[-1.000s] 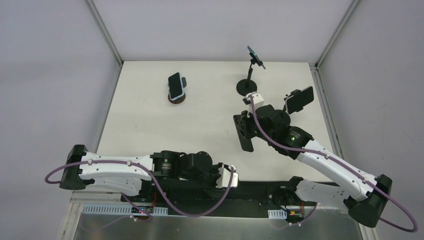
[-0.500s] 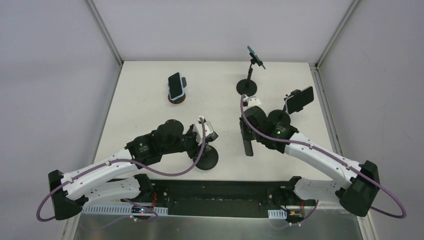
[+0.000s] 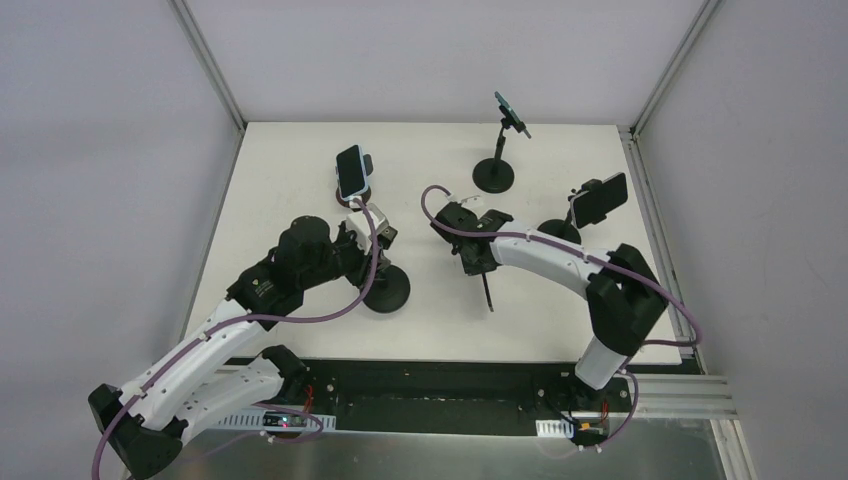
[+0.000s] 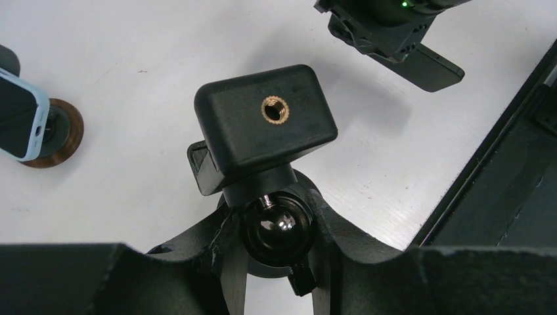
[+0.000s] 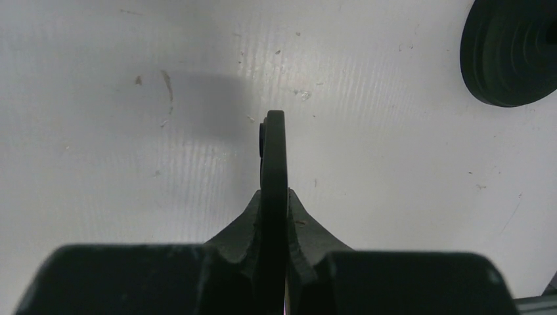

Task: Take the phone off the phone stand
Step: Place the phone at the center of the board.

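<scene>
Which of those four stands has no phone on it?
The black stand clamped in the left gripper, mid-table: its head is bare. The brown-based stand, the tall stand and the right-hand stand are all occupied.

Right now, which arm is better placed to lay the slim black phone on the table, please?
Right: the right gripper is shut on the slim black phone; the left gripper clamps the black round-based stand.

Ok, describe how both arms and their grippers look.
Both arms match: the left arm and right arm have white shells between bulky black joints, with a purple cable looping loosely along each. The left gripper and right gripper are matte black, with two fingers that taper toward the tips. No markings are legible.
</scene>
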Robot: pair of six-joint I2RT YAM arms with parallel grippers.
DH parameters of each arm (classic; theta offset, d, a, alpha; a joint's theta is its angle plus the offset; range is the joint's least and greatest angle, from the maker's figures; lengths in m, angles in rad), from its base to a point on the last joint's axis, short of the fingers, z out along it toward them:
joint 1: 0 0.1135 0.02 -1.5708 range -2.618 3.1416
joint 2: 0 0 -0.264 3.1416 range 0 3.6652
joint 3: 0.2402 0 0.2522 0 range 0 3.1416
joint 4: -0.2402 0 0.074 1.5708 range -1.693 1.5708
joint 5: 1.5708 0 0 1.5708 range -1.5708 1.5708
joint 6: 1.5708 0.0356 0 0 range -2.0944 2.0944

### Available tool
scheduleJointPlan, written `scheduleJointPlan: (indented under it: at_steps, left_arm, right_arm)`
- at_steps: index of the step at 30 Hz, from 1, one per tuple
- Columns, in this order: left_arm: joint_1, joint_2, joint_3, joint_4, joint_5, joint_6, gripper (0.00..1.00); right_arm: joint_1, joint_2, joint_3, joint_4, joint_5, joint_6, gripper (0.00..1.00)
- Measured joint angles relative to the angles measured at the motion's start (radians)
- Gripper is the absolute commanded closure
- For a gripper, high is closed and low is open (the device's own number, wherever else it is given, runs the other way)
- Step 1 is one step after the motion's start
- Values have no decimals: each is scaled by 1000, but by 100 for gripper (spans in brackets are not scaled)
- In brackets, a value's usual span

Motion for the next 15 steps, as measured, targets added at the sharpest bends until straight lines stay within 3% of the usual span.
scheduleJointPlan:
  at_steps: [7, 15]
  left_arm:
    - [27, -67, -54, -8, 1, 9, 100]
    - [33, -71, -82, -22, 3, 20, 100]
  right_arm:
    - [-18, 134, 29, -34, 53, 37, 99]
    - [-20, 209, 32, -34, 81, 81, 74]
